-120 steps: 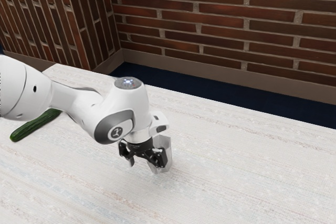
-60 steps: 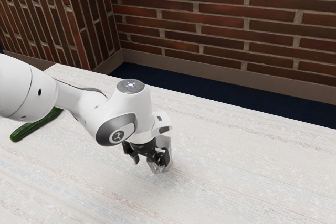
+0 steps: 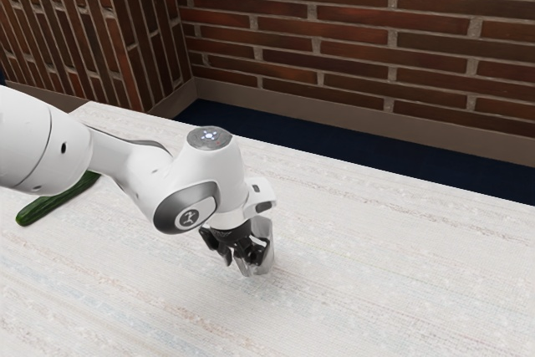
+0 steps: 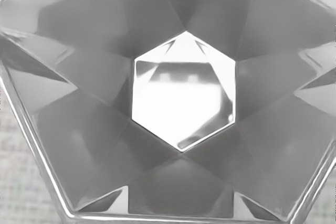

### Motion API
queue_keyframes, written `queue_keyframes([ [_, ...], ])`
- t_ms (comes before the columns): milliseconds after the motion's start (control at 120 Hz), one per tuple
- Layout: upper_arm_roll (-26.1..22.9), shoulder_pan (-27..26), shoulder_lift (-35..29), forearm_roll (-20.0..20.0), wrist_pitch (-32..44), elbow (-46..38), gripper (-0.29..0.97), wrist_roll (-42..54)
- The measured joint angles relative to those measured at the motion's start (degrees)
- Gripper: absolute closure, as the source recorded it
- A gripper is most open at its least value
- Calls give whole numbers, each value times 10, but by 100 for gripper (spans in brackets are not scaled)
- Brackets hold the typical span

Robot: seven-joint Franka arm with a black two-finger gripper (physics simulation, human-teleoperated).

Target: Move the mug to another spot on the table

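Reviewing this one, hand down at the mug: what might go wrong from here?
1. The gripper sits at the side of the mug nearer the arm, not over its middle; a hold on one wall may let it tilt or slip when lifted.
2. The mug's walls are shiny, slanted facets, likely slippery.
3. The cucumber lies toward the exterior view's left; placing there risks a bump.
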Motion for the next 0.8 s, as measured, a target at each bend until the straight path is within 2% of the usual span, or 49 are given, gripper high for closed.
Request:
queue_keyframes([
  [217,-1,0,0,0,4,1,52,1],
  [567,-1,0,-7,3,8,1,60,-7],
  [658,-2,0,-14,4,9,2,67,-10],
  [800,-2,1,-26,8,9,1,72,-18],
])
